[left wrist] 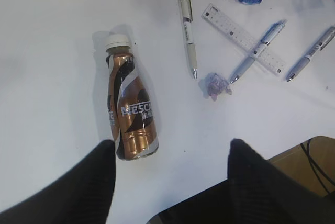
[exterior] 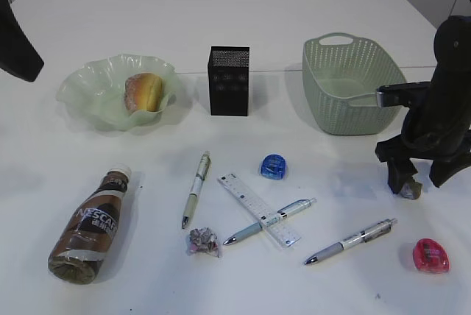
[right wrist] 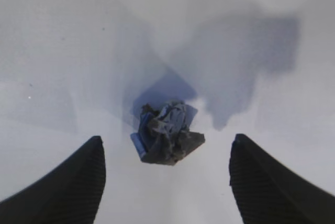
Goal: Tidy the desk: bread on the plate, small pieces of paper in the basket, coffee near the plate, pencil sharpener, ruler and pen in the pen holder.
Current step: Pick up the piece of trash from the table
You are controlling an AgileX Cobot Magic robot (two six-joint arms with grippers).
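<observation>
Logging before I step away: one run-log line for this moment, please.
bread on plate | right hand open over paper scrap | left hand open above coffee, lying down

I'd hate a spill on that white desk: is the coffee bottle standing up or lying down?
Lying down. The coffee bottle rests on its side on the desk, its white cap on and pointing toward the green dish.
</observation>
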